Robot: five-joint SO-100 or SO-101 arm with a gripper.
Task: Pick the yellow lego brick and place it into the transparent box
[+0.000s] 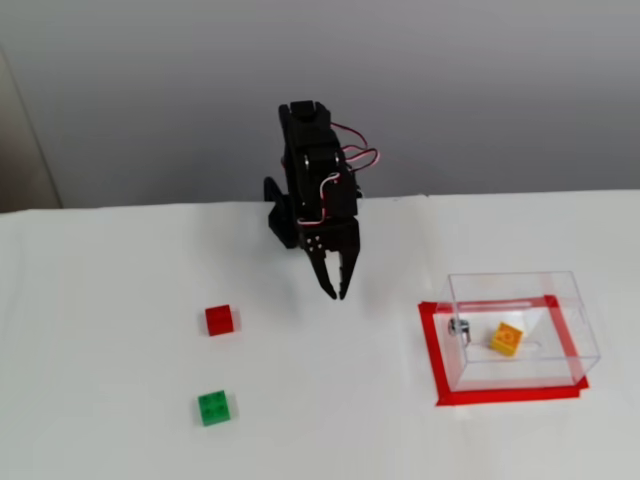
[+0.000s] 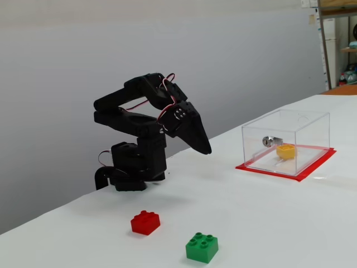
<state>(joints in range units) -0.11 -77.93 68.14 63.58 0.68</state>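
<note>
- Sitting on the floor of the transparent box (image 1: 520, 330) (image 2: 287, 139), the yellow lego brick (image 1: 507, 339) (image 2: 286, 151) lies turned at an angle to the walls, near the middle and apart from them.
- A small metal latch (image 1: 458, 326) (image 2: 269, 140) shows on one short wall of the box, just beside the brick but not touching it, on its left in both fixed views.
- Under the box, a red tape rectangle (image 1: 432, 350) (image 2: 262, 170) frames its footprint on the white surface (image 1: 120, 400) (image 2: 268, 223).
- The end effector (image 1: 336, 290) (image 2: 205, 149) hangs above the surface with nothing in it, its two black fingers pressed together to a point that aims downward; it is well apart from the box, to the box's left in both fixed views.
- The black arm (image 1: 312, 180) (image 2: 134, 111) is folded low over its base (image 2: 131, 170), with red and white wires looping near the wrist.
- A red lego brick (image 1: 219, 320) (image 2: 145, 222) rests on the surface away from the box, on the far side of the arm from it.
- A green lego brick (image 1: 214, 408) (image 2: 202, 247) sits near the red one, closer to the camera in both fixed views, the two not touching.
- A plain grey wall (image 1: 480, 90) rises behind the surface.
</note>
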